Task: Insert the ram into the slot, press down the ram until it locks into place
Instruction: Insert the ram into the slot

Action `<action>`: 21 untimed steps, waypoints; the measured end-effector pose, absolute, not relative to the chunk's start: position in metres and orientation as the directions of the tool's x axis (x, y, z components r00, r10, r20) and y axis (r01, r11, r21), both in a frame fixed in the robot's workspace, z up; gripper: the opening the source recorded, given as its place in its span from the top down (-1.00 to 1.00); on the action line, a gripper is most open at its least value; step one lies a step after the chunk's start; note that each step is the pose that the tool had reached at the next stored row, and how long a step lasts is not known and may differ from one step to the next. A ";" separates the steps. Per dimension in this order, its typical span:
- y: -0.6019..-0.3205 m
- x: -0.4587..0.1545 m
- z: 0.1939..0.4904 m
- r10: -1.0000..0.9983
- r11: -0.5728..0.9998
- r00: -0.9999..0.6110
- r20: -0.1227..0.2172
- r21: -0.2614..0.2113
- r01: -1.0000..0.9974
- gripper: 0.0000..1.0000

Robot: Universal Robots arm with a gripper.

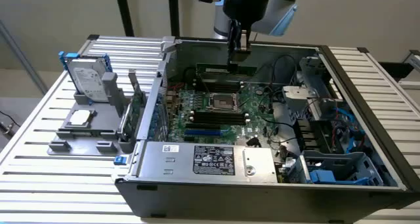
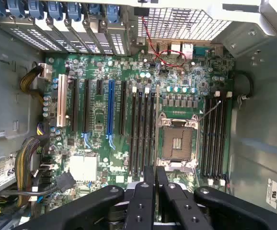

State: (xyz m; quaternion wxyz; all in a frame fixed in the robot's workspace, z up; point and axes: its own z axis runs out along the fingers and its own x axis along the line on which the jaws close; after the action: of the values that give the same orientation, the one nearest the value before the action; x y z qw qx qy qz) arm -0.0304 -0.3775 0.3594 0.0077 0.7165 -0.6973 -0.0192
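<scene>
The gripper (image 1: 234,61) hangs over the motherboard (image 1: 259,121). Its jaws are pinched nearly shut on the top edge of the ram (image 1: 222,68), held level just above the slot (image 1: 222,78) beyond the silver processor socket (image 1: 223,102).

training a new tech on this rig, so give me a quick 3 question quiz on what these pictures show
1. True or false: the processor socket carries a cooler.
2. The gripper holds: A the ram, B a screwdriver, C a fan.
3. Fill in: black memory slots flank the processor socket on ___ sides.
Key: 1 false; 2 A; 3 both.
</scene>
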 end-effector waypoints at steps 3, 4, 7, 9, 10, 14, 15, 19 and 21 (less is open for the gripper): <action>-0.378 -0.030 0.359 -0.999 -0.027 0.027 -0.017 0.038 -0.999 0.74; -0.378 -0.030 0.359 -0.999 -0.027 0.027 -0.017 0.038 -0.999 0.74; -0.378 -0.030 0.360 -0.999 -0.027 0.027 -0.017 0.038 -0.999 0.74; -0.378 -0.030 0.360 -0.999 -0.027 0.027 -0.017 0.038 -0.999 0.74; -0.378 -0.030 0.360 -0.999 -0.027 0.027 -0.017 0.038 -0.999 0.74; -0.378 -0.030 0.359 -1.000 -0.027 0.027 -0.017 0.038 -0.999 0.74; -0.378 -0.031 0.357 -1.000 -0.027 0.027 -0.017 0.038 -0.999 0.74; -0.378 -0.035 0.345 -0.999 -0.027 0.027 -0.017 0.037 -0.999 0.74; -0.378 -0.035 0.342 -0.999 -0.027 0.027 -0.017 0.037 -0.999 0.74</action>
State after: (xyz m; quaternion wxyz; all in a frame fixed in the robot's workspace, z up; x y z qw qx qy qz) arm -0.0352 -0.3781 0.3415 0.0073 0.7165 -0.6973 -0.0189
